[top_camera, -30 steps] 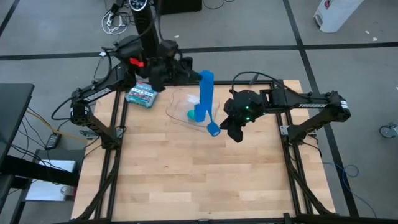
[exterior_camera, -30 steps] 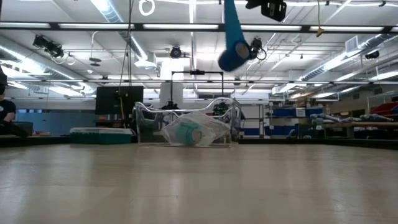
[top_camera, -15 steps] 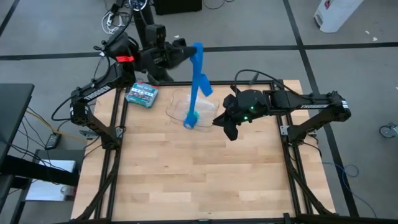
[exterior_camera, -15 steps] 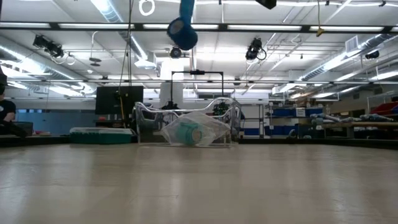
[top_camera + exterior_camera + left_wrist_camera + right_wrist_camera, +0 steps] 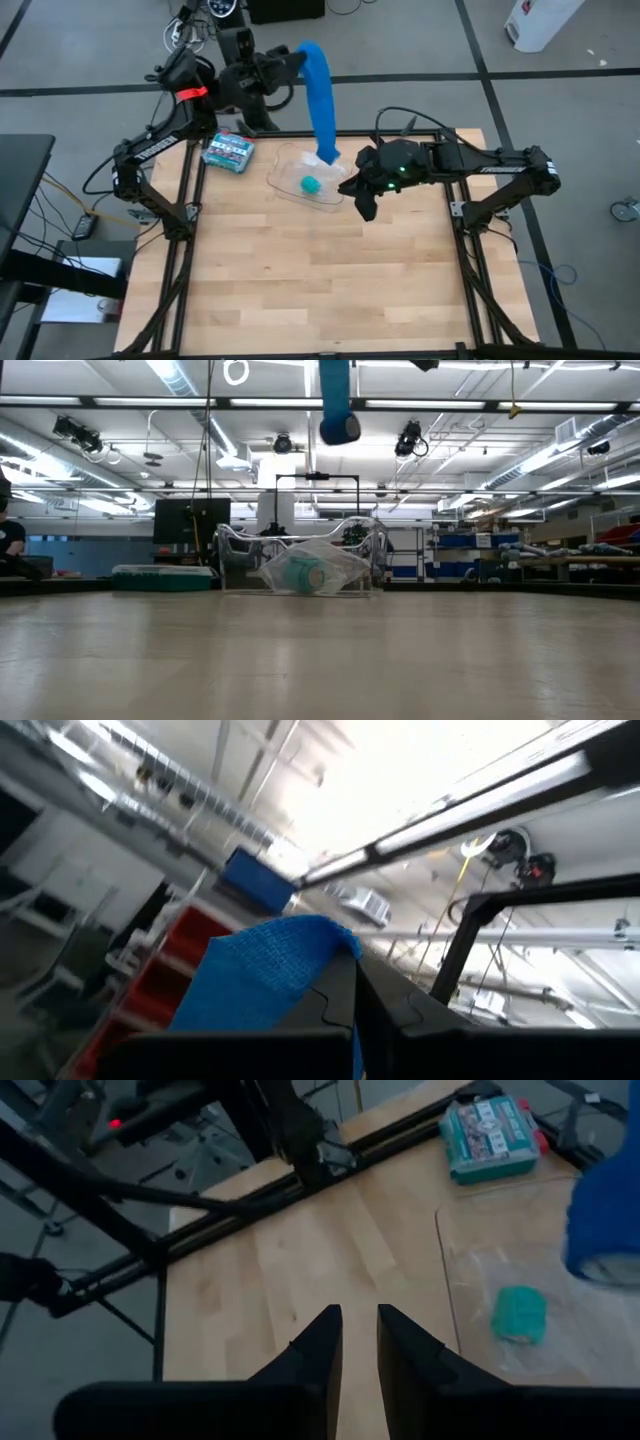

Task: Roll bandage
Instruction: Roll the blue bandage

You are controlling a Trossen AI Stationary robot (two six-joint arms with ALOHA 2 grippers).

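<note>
Your left gripper (image 5: 292, 62) is clamping the top end of the blue bandage (image 5: 321, 102), way up above the back edge of the wooden table (image 5: 300, 280). The strip is hanging straight down from it with the rolled end dangling over the clear plastic tray (image 5: 285, 181), not touching anything; in the low view the bandage (image 5: 337, 400) is swinging free near the ceiling lights. Your right gripper (image 5: 362, 203) is hovering just beside the tray's right side, fingers (image 5: 318, 1342) sitting slightly apart with nothing between them. Inside the tray you're looking at a small teal-green roll (image 5: 311, 185) lying on the plastic. Off to the tray's left, the green-and-white printed box (image 5: 228, 152) is sitting near the table's back left corner.
</note>
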